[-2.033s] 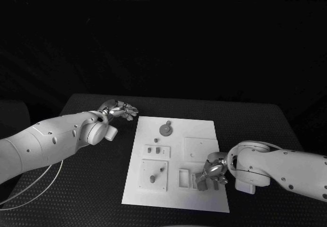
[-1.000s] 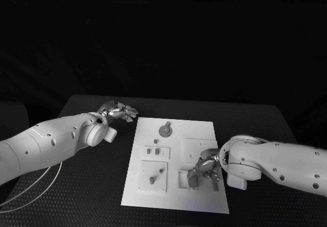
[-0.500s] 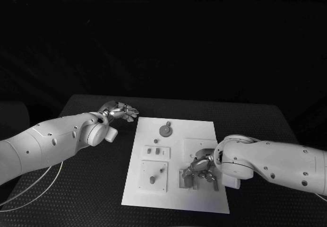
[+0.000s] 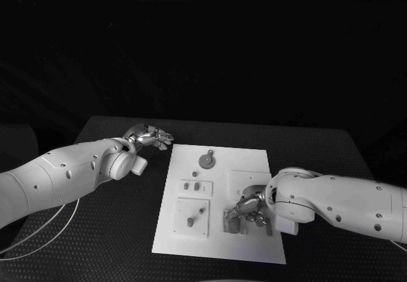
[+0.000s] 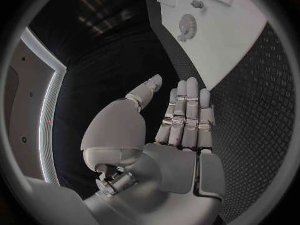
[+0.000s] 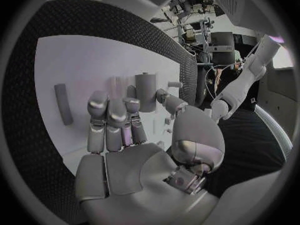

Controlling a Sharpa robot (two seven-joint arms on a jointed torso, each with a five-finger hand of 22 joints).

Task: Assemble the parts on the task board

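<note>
Right hand [image 4: 247, 211] on task board [image 4: 246, 158], left hand [image 4: 149, 137] idle.
Right pinches a grey cylinder part [image 6: 145, 92] over the board's near-right area; left, fingers apart and empty, hovers over the bench [image 4: 322, 147] off the board's far-left corner.

No readable text, labels, brands, numbers or signs in any view. Task board [image 4: 246, 158] surface plain, unmarked. Parts bear no lettering. Arms and robot hand casings show no legible marking. Worktop [image 4: 314, 153] carries textured pattern only, no print.
</note>
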